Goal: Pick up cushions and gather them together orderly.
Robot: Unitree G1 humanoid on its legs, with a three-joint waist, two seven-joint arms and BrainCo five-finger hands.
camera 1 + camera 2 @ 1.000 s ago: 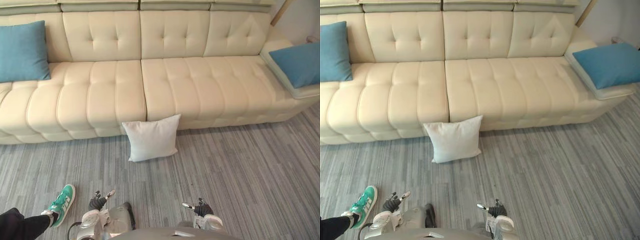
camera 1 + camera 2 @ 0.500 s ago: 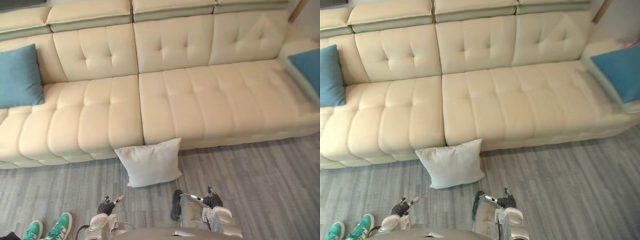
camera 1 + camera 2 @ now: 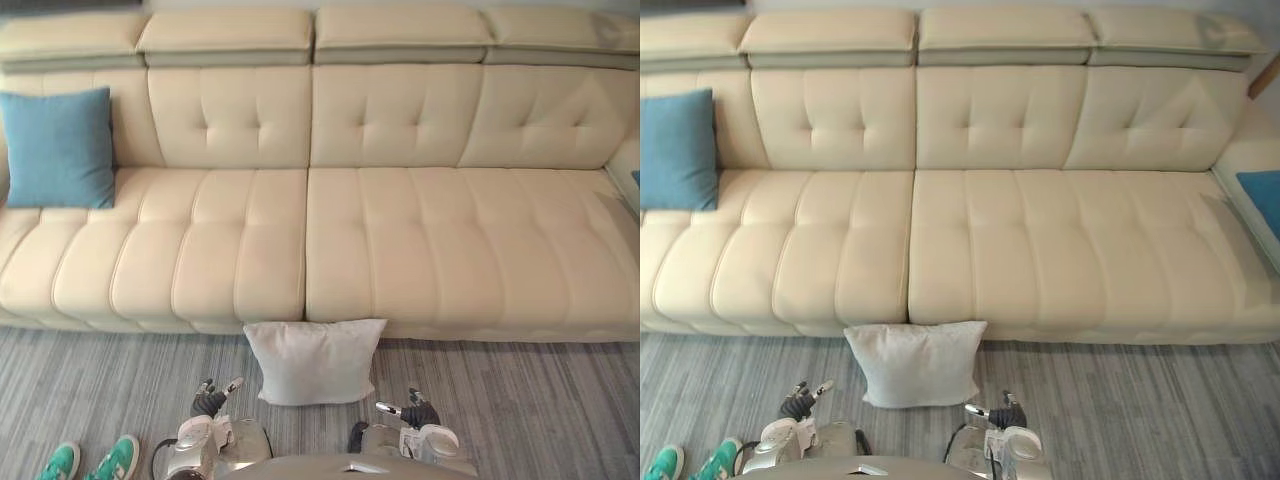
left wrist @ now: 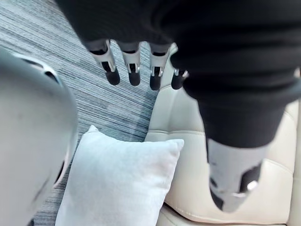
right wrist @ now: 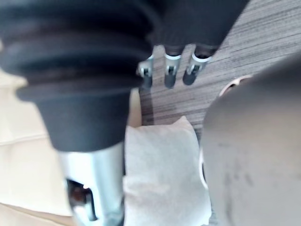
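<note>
A white cushion [image 3: 315,360] leans on the floor against the front of the cream sofa [image 3: 400,240], right before me; it also shows as a white cushion [image 4: 117,183] past my left hand. A blue cushion [image 3: 58,147] stands at the sofa's left end against the backrest. Another blue cushion [image 3: 1262,195] peeks in at the right armrest. My left hand [image 3: 210,397] hangs low on the left, fingers [image 4: 132,63] straight, holding nothing. My right hand [image 3: 415,411] hangs low on the right, fingers [image 5: 168,70] relaxed and free.
A person's green and white shoes [image 3: 92,462] stand on the grey striped floor [image 3: 90,380] at the lower left. The sofa's wide seat spans the whole view.
The camera has tilted up and shifted, so the sofa and white cushion sit lower in view. The person's shoes show further left. Both hands stay low and hold nothing.
</note>
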